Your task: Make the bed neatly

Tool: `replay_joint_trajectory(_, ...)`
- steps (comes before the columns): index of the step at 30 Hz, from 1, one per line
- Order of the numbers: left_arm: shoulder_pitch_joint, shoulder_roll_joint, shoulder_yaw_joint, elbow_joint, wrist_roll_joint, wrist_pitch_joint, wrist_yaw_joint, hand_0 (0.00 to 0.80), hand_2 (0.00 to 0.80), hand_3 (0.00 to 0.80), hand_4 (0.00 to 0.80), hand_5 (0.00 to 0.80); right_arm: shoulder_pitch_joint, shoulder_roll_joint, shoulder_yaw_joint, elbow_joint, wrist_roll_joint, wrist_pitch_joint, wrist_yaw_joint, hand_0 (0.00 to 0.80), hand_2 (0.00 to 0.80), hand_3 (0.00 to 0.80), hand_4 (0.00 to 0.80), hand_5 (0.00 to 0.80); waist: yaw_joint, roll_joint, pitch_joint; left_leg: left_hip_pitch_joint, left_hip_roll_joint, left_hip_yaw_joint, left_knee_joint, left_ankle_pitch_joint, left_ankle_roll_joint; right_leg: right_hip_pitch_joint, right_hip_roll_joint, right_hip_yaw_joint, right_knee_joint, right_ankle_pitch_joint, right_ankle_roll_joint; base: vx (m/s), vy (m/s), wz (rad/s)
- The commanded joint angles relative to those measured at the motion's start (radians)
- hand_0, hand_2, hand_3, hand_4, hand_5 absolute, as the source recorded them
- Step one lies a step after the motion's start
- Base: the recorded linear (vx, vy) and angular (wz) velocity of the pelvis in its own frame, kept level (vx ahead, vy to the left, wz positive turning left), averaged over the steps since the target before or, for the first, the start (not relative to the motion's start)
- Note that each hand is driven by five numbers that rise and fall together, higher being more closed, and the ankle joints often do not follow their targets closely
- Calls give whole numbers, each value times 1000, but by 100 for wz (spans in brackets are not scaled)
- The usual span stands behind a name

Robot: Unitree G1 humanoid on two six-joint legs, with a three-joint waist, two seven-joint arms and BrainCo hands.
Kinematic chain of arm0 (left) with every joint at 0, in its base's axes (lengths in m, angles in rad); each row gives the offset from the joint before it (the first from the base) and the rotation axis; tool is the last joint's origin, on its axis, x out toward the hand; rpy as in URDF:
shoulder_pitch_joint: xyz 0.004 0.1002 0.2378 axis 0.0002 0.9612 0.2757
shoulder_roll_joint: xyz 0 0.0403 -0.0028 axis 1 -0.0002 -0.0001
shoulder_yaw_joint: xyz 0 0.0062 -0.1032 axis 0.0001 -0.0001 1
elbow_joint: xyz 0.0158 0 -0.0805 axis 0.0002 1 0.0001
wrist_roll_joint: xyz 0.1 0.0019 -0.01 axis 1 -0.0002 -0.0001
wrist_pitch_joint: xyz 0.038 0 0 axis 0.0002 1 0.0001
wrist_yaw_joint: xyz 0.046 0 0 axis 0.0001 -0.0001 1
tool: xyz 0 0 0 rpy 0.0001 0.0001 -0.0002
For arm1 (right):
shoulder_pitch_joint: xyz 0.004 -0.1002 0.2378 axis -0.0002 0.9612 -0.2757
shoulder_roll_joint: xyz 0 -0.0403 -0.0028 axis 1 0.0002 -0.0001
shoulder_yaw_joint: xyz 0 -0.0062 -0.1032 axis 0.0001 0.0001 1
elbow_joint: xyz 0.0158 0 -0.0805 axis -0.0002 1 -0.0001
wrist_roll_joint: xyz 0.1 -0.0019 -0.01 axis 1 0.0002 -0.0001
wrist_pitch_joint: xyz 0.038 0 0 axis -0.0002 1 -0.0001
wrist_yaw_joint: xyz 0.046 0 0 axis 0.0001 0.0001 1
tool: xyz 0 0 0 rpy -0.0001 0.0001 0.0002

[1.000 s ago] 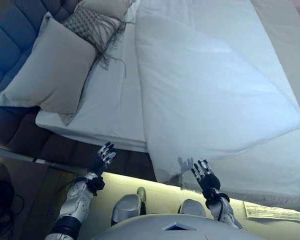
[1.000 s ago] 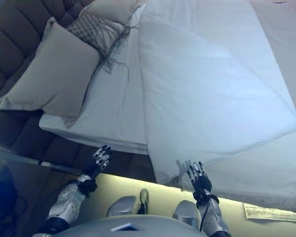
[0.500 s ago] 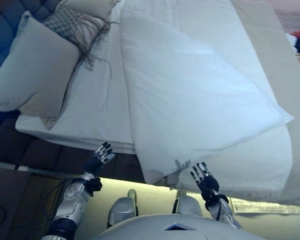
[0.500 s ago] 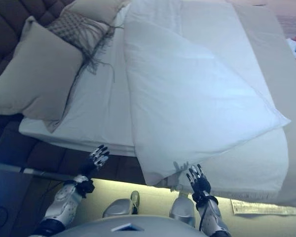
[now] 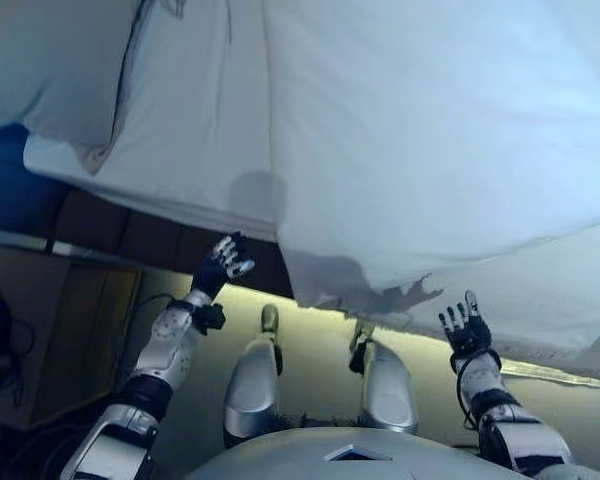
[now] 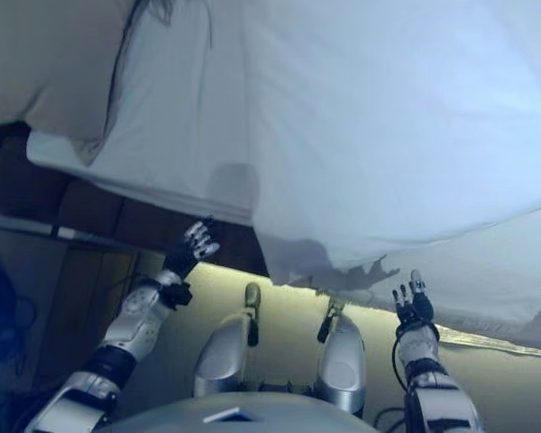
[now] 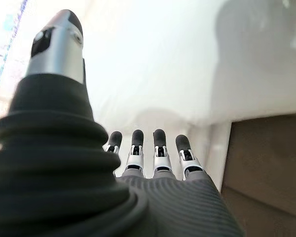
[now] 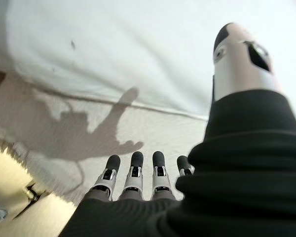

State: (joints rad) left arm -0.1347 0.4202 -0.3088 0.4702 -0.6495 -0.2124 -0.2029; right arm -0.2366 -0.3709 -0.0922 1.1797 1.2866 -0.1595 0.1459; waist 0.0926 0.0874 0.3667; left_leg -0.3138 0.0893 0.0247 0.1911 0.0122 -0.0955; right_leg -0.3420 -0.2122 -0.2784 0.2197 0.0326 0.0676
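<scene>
A white duvet [image 5: 430,140] lies folded back across the bed, its near corner hanging over the bed's side edge. A white sheet [image 5: 195,130] covers the mattress to its left. A pale pillow [image 5: 50,70] lies at the head end, upper left. My left hand [image 5: 223,265] is open and empty, raised in front of the dark bed base below the sheet edge. My right hand [image 5: 465,328] is open and empty, raised just below the duvet's hanging edge. Neither hand touches the bedding. The left wrist view shows straight fingers [image 7: 160,150] before the sheet; the right wrist view shows straight fingers [image 8: 133,170] before the duvet.
The dark bed base [image 5: 130,230] runs under the mattress, with a lit strip along the floor beneath it. A dark headboard [image 5: 0,190] stands at the left. A wooden bedside unit [image 5: 40,340] sits at lower left.
The camera has tipped down and closer to the bed edge. Both hands stay open; the right hand has shifted to the right, the left hand has moved down slightly.
</scene>
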Motion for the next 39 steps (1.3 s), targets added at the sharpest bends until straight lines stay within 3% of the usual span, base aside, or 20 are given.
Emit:
replay_joint_trajectory(1, -5, 43, -29, -99, -43, -65, 7, 0, 0, 0, 0, 0, -36, -86, -77, 48, 120, 49, 92, 0, 0, 0, 0, 0, 37, -5, 11, -97, 6, 1, 77, -13, 16, -9, -118, -18, 32, 22, 107, -64, -56, 8)
replay_joint_trajectory(5, 1, 67, -26, -126, -65, -76, -1, 0, 0, 0, 0, 0, -88, -156, -118, 69, 195, 105, 136, 0, 0, 0, 0, 0, 51, 13, 43, -178, -6, -24, 136, -21, 13, -80, -134, -6, 95, -3, 103, -66, -34, 8)
replay_joint_trajectory(12, 23, 90, -25, -216, -96, -72, 6, 0, 0, 0, 0, 0, -161, -271, -159, 133, 230, 144, 113, 0, 0, 0, 0, 0, 74, 50, 81, -243, -23, -31, 142, 1, 15, -142, -142, -5, 131, -21, 100, -51, -4, 9)
replay_joint_trajectory(21, 11, 110, -19, -260, -128, -78, 13, 0, 0, 0, 0, 0, -202, -335, -199, 152, 269, 174, 137, 0, 0, 0, 0, 0, 87, 78, 109, -262, -37, -32, 124, 25, 15, -156, -155, -18, 119, -10, 108, -34, 16, 8)
replay_joint_trajectory(22, 11, 114, -17, -268, -130, -74, 14, 0, 0, 0, 0, 0, -206, -334, -196, 146, 257, 169, 149, 477, 477, 477, 477, 477, 89, 80, 111, -263, -40, -34, 124, 26, 17, -154, -156, -18, 116, -8, 109, 57, 15, 3)
replay_joint_trajectory(23, 12, 115, -14, -269, -131, -74, 11, 0, 0, 0, 0, 0, -211, -334, -191, 141, 249, 167, 154, 687, 687, 687, 687, 687, 92, 80, 105, -254, -42, -41, 124, 5, 13, -144, -154, -9, 118, -28, 120, 73, 17, 3)
replay_joint_trajectory(24, 12, 116, -12, -269, -135, -73, 8, 0, 0, 0, 0, 0, -216, -337, -187, 137, 243, 166, 153, 800, 800, 800, 800, 800, 94, 81, 106, -254, -45, -42, 125, 6, 13, -143, -156, -9, 120, -27, 121, 82, 34, 4)
replay_joint_trajectory(33, -3, 115, -6, -259, -154, -65, -3, 0, 0, 0, 0, 0, -308, -353, -143, 115, 199, 200, 164, 800, 800, 800, 800, 800, 121, 91, 109, -248, -71, -45, 97, 43, 27, -111, -170, -38, 68, 18, 124, -24, 60, 1)
replay_joint_trajectory(39, -9, 117, -7, -267, -169, -64, -1, 0, 0, 0, 0, 0, -307, -317, -115, 94, 81, 166, 199, 800, 800, 800, 800, 800, 129, 90, 104, -236, -81, -53, 91, 43, 30, -70, -165, -52, 37, 27, 126, 24, 48, 3)
